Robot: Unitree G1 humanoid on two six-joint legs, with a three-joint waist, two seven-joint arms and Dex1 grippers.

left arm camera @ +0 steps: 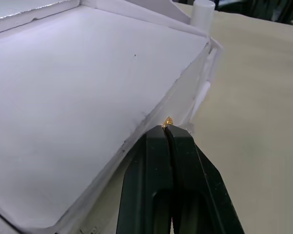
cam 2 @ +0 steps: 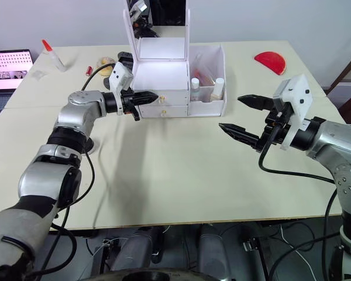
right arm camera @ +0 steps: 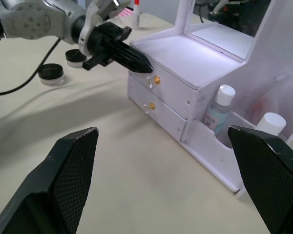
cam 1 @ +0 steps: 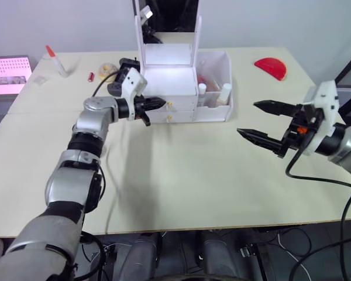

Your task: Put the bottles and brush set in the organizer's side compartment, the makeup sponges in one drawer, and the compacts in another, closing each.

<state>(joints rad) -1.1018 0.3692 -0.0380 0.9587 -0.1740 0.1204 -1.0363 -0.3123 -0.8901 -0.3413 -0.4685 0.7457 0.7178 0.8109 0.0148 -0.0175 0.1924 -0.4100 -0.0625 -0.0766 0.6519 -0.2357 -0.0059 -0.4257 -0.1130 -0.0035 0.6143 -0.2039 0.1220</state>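
Observation:
The white organizer (cam 1: 169,79) stands at the table's far middle, mirror upright, both drawers pushed in. My left gripper (cam 1: 162,103) is shut, its tips touching the top drawer's gold knob (right arm camera: 156,79). In the side compartment (cam 1: 221,111) stand the two bottles, the clear one (right arm camera: 219,108) and one showing a white cap (right arm camera: 270,124). Something pinkish sits behind them; I cannot tell if it is the brush set. Two black compacts (right arm camera: 52,73) (right arm camera: 74,57) lie on the table left of the organizer. The makeup sponges are out of view. My right gripper (cam 1: 247,118) hovers open, right of the organizer.
A red half-round object (cam 1: 271,68) lies at the far right of the table. A white tube with a red tip (cam 1: 57,60), a yellowish roll (cam 1: 108,69) and a small red item (cam 1: 91,76) lie far left. A pink-lit screen (cam 1: 9,73) sits beyond the table's left edge.

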